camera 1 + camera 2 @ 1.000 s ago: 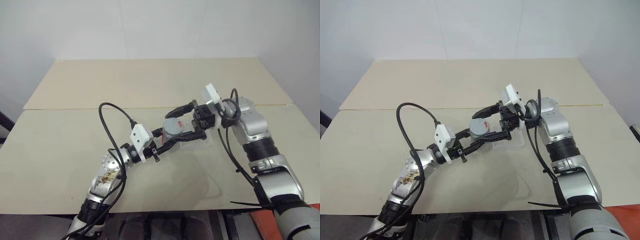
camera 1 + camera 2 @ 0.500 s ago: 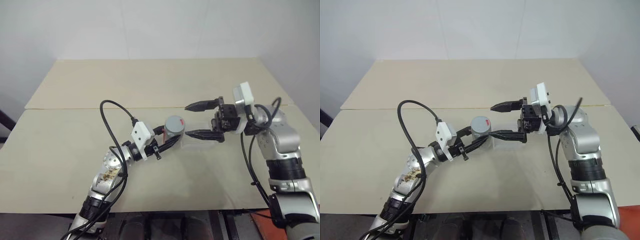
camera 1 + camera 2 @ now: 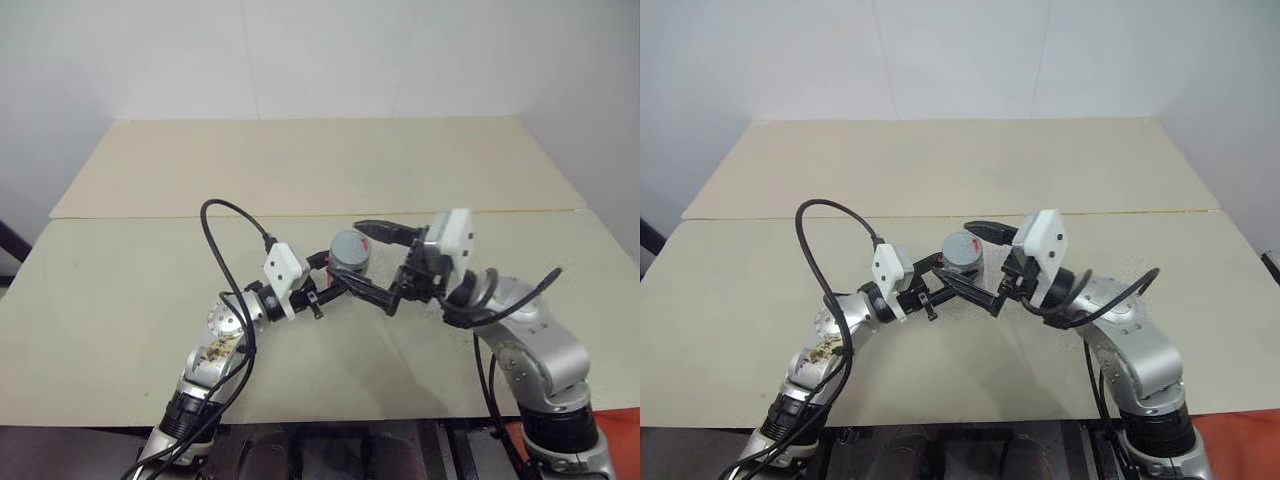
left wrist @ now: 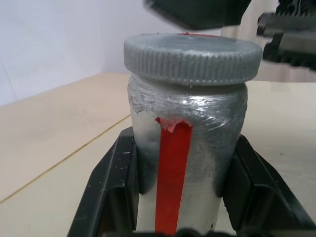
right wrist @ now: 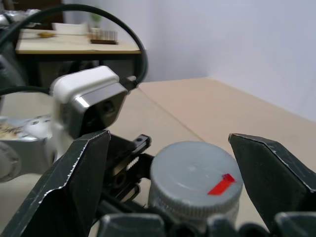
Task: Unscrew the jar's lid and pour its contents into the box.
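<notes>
From my head, my left fingers point(image 3: 335, 285) pinch the jar point(image 3: 349, 262) above the tabletop point(image 3: 120, 300), right fingers point(image 3: 380, 268) spread around its lid point(image 3: 349, 246). Left wrist: jar upright, clamped between both pads. Right wrist: lid between my parted fingers, untouched.

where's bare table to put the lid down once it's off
Bare table runs behind the seam, and left of the left gripper. It's crowded mid-table, where that gripper holds the jar and the right gripper straddles the lid.
</notes>
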Controlling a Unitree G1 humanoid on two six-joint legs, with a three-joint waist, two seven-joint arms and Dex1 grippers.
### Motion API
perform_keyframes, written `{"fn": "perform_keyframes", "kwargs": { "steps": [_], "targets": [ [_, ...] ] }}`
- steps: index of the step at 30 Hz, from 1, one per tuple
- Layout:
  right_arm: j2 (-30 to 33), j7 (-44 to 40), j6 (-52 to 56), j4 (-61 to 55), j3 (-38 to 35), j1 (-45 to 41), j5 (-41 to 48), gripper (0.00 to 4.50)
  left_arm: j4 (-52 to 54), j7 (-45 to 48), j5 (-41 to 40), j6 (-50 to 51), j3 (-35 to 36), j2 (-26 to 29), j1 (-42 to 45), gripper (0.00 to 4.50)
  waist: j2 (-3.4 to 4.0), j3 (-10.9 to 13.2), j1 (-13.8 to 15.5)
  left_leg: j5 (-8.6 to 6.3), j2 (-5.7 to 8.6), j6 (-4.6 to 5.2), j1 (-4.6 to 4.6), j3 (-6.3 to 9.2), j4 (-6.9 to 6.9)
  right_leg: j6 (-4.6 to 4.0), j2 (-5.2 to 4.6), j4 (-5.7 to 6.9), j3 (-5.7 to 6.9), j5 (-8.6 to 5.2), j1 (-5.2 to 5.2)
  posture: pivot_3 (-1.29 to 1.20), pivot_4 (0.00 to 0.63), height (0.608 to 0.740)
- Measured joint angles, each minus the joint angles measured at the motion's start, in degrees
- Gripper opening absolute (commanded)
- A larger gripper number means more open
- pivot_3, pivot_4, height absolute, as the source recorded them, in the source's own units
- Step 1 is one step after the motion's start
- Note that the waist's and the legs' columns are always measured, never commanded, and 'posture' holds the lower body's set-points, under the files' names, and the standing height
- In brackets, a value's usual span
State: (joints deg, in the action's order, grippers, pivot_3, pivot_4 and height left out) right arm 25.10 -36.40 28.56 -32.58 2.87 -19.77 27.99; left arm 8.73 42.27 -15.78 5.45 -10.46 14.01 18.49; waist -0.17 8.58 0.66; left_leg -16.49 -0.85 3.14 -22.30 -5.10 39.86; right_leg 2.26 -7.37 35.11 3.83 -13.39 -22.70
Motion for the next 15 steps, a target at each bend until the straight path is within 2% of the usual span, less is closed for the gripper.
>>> {"fn": "perform_keyframes", "kwargs": {
  "steps": [8, 15],
  "targets": [
    [-3.03, 5.94, -0.06, 2.26, 2.28, -1.67, -4.93, 4.48, -0.7, 0.7, -0.01, 0.0, 0.0, 0.15, 0.28, 1.86, 0.0, 0.0, -0.04, 0.0, 0.0, 0.0, -0.02, 0.0, -0.01, 0.0, 0.03, 0.02, 0.01, 0.0, 0.0, 0.0, 0.15, 0.74],
    [-3.18, 6.43, -0.16, 2.82, 3.01, -2.02, -6.24, 4.48, -1.08, 0.98, -0.01, 0.0, 0.04, 0.25, 0.44, 1.86, 0.0, 0.0, -0.05, 0.0, 0.0, 0.01, -0.03, 0.01, -0.02, 0.0, 0.03, 0.02, 0.02, 0.0, 0.0, 0.0, 0.15, 0.74]
  ]
}}
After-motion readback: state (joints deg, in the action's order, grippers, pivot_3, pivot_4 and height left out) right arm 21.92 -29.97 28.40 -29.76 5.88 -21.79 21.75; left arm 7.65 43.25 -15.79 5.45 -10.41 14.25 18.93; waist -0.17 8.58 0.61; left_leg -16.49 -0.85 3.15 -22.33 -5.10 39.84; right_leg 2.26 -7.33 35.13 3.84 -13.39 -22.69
